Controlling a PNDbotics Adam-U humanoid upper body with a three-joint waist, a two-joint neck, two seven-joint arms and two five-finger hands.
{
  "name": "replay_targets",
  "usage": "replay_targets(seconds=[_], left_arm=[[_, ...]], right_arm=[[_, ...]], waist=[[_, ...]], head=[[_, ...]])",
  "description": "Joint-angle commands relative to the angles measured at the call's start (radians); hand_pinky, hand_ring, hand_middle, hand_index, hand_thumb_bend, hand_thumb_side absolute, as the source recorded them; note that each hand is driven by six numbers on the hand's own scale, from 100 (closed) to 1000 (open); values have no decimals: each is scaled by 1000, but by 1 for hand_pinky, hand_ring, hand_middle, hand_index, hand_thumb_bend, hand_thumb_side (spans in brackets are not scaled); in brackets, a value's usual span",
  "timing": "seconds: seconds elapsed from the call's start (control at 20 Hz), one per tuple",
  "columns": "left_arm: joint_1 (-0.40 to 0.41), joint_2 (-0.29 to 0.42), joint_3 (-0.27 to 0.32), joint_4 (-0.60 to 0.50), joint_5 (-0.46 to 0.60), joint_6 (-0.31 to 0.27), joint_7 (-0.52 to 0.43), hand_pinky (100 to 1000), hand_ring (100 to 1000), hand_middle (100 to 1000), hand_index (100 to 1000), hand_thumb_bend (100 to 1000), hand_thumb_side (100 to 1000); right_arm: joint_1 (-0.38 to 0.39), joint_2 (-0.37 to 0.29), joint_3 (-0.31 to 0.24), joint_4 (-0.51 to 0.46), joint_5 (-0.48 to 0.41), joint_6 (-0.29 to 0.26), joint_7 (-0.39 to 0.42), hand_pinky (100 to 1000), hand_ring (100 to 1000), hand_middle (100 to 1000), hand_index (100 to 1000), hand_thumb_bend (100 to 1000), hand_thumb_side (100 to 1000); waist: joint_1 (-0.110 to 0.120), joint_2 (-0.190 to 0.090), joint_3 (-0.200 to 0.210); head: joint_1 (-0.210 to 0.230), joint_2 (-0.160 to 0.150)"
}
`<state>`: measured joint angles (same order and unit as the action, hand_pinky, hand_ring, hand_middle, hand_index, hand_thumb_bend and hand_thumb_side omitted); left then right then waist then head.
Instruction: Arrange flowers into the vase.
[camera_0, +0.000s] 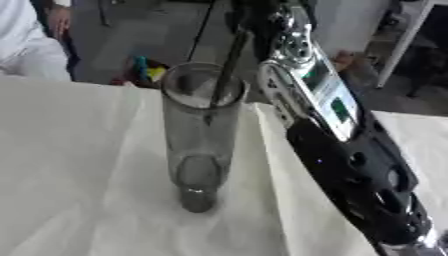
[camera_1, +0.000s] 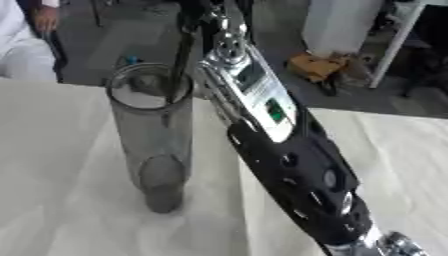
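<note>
- The white cloth (camera_0: 79, 175) covers the table, creased, with nothing lying on the part that shows; no loose flowers are in sight.
- The vase (camera_0: 199, 135), a tall clear glass cylinder, stands upright on the cloth near the middle of the view.
- A dark thin stem (camera_0: 229, 65) passes down through the vase's mouth from above, its lower end just inside the rim; whatever bloom it carries is out of view at the top.
- The right arm (camera_1: 289, 165), black with silver joints, rises from the lower right corner past the vase to the top edge.
- The right hand (camera_1: 203, 20) sits at the top edge above the vase, seemingly at the stem's upper end; I cannot tell how its fingers are set.
- The left hand does not show.
- Judging by this, one stem is partly in and not yet dropped to the bottom; seating it looks like what remains.
</note>
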<state>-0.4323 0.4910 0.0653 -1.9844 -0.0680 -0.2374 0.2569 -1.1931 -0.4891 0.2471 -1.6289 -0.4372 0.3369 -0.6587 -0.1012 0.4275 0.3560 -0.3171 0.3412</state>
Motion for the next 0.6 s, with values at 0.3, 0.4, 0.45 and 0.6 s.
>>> replay_targets(seconds=[0.3, 0.4, 0.45, 0.6], left_arm=[[-10, 12, 6, -16, -4, -1, -2, 758, 826, 840, 936, 100, 969], [-9, 12, 7, -16, -4, -1, -1, 758, 826, 840, 936, 100, 969], [-9, 12, 8, -16, -3, -1, -1, 758, 826, 839, 936, 100, 969], [-10, 11, 8, -16, -3, -1, -1, 758, 826, 838, 936, 100, 968]], right_arm=[[-18, -25, -4, 19, 93, -75, 44, 100, 100, 100, 100, 100, 687], [-16, -28, -2, 26, 127, -89, 57, 100, 100, 100, 100, 100, 701], [-15, -28, -2, 29, 143, -94, 63, 100, 100, 100, 100, 100, 710], [-12, -31, -3, 34, 202, -115, 73, 100, 100, 100, 120, 100, 753]], waist=[[-11, -5, 0], [-10, -5, 0], [-10, -5, 0], [-10, -5, 0]], head=[[3, -18], [4, -18], [4, -18], [6, -18]])
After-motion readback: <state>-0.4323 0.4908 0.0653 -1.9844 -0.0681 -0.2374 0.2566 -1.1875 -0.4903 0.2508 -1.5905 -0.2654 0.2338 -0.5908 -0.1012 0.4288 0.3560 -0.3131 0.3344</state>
